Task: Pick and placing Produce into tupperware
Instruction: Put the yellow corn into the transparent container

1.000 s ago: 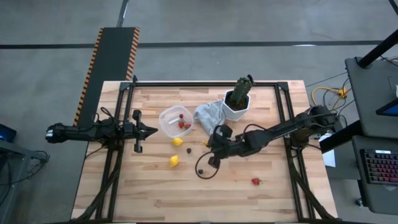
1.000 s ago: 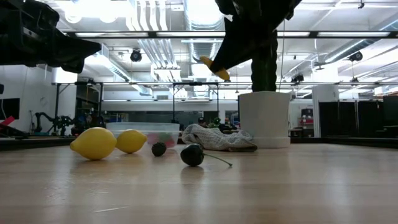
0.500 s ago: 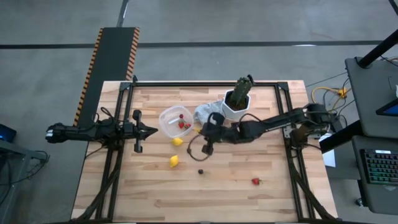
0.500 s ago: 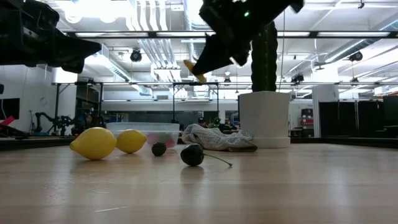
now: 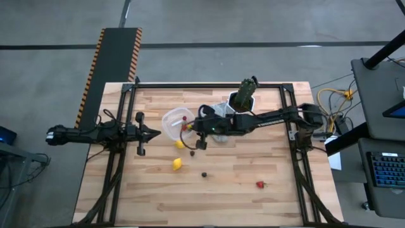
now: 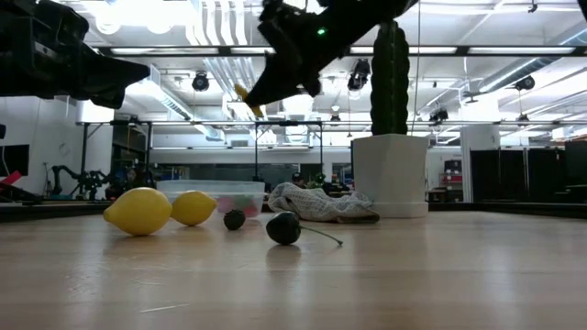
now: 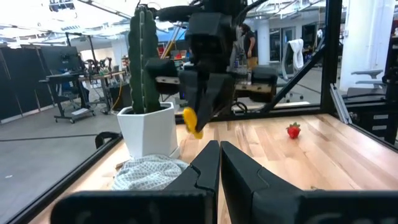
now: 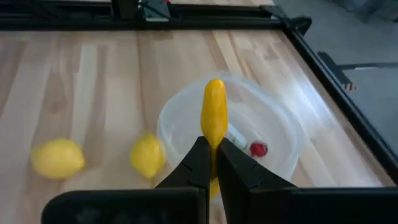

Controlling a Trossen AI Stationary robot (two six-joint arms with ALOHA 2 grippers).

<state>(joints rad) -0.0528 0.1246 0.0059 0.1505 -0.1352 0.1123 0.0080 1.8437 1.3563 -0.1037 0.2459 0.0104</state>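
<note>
Fingers of the right gripper point(image 8: 212, 163) pinch a thin yellow-orange fruit piece point(image 8: 213, 118), held in the air just over the near rim of the small clear plastic container point(image 8: 280, 134), which holds a red piece point(image 8: 258, 149). Two yellow lemon-like pieces point(image 8: 148, 155) lie on the wooden counter point(image 5: 240, 190) beside it. Off at the counter's left edge, the left gripper point(image 5: 154, 133) waits, fingers pressed together on nothing.

The tupperware point(image 6: 211, 191) sits partly hidden, perhaps behind lemons point(image 6: 138, 211)
</note>
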